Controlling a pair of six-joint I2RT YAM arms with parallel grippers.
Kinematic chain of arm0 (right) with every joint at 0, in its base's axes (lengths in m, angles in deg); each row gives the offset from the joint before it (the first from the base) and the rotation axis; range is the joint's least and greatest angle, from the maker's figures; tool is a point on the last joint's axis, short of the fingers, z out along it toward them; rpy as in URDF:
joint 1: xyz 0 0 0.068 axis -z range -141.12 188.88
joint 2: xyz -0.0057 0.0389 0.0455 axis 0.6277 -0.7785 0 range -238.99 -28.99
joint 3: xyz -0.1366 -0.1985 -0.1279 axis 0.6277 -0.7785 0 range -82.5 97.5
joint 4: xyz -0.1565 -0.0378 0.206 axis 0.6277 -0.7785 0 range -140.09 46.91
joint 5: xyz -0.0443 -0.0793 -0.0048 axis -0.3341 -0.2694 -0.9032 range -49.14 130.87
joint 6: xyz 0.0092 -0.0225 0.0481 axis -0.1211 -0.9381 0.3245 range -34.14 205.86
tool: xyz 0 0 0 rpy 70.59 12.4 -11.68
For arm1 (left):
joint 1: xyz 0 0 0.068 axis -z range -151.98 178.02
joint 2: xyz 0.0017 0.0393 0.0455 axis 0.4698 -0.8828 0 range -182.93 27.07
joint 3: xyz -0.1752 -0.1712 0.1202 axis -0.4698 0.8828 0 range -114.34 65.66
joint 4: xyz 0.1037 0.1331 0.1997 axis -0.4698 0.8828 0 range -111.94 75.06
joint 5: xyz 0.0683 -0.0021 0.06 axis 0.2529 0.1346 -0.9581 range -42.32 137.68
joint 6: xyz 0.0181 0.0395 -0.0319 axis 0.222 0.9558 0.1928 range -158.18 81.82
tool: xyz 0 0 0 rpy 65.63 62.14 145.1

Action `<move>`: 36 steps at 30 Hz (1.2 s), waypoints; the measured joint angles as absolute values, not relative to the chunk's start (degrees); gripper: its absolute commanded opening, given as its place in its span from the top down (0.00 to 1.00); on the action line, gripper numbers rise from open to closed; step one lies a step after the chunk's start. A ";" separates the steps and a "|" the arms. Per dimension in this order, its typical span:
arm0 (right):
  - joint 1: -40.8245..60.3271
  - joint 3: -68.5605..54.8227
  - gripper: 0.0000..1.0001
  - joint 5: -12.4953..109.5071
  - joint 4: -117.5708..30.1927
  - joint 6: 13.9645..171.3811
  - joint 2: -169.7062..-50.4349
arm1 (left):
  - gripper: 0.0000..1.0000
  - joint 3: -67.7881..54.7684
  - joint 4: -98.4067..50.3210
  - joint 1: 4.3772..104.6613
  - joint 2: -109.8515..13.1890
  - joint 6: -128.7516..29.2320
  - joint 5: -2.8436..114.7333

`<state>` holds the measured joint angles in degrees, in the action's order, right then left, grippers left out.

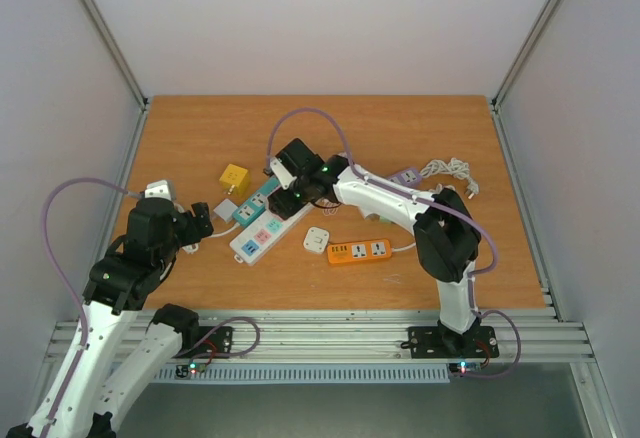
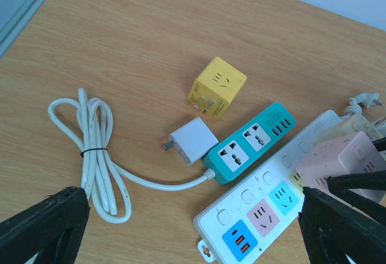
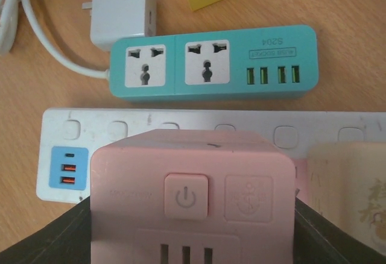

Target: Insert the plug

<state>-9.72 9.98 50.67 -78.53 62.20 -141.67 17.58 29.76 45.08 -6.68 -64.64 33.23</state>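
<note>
Pink cube plug (image 3: 187, 155) — power button (image 3: 186, 198) on its face — sits clamped in right end effector (image 3: 193, 234); left end effector (image 2: 193, 207) gapes open.

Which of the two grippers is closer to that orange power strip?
Right. The right gripper hangs just beyond and left of the orange power strip, above the white strip; the left gripper is much farther away to the left.
</note>
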 measured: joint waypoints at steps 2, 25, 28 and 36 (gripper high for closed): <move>-9.61 9.98 0.59 50.23 -78.56 62.22 -141.76 | 0.05 17.58 29.76 45.08 -6.68 -64.62 33.25; -9.35 11.23 0.60 48.31 -79.10 62.46 -145.61 | 0.05 17.58 29.79 45.08 -6.68 -64.46 33.23; -9.35 11.23 0.60 48.42 -79.15 62.46 -145.61 | 0.05 17.58 29.79 45.08 -6.68 -64.46 33.23; -9.28 11.41 0.60 48.79 -80.48 62.42 -145.61 | 0.05 17.58 29.79 45.08 -6.68 -64.46 33.23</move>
<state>-9.28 11.41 48.79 -80.48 62.42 -145.61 17.58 29.79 45.08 -6.68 -64.46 33.23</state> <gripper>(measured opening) 0.663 0.955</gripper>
